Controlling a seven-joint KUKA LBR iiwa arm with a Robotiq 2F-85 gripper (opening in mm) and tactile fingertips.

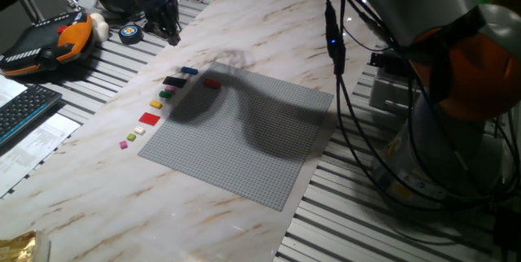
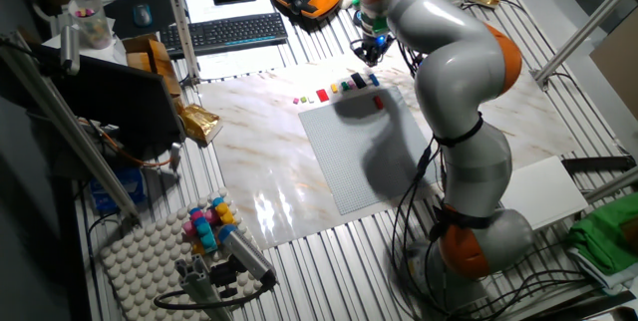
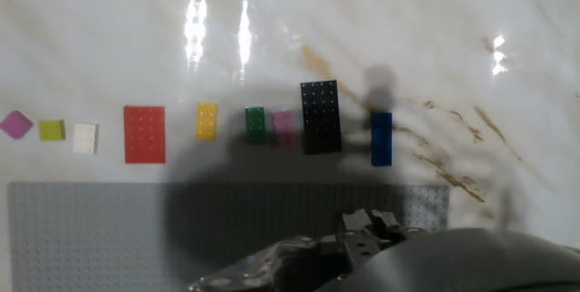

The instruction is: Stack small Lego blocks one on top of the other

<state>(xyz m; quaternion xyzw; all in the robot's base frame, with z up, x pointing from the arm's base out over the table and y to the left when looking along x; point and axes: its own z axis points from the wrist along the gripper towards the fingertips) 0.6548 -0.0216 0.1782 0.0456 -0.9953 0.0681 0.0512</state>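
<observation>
The small blue Lego block (image 1: 189, 71) lies on the marble table just beyond the grey baseplate (image 1: 244, 144). The small red Lego block (image 1: 212, 84) sits on the baseplate's far corner. Both also show in the other fixed view, blue (image 2: 373, 80) and red (image 2: 378, 103). The hand view shows the blue block (image 3: 381, 138) right of the black piece (image 3: 320, 116); the red block is hidden there. My gripper (image 1: 165, 28) hangs above the table, near the blocks, with its fingers slightly apart and holding nothing. It also shows in the other fixed view (image 2: 371, 50).
A row of loose pieces lies beside the baseplate: larger red plate (image 3: 145, 133), yellow (image 3: 207, 121), green (image 3: 256, 123), pink (image 3: 284, 125), white (image 3: 85, 138) and others. A teach pendant (image 1: 45, 38), a tape roll (image 1: 131, 33) and a keyboard (image 1: 20, 111) lie at the left.
</observation>
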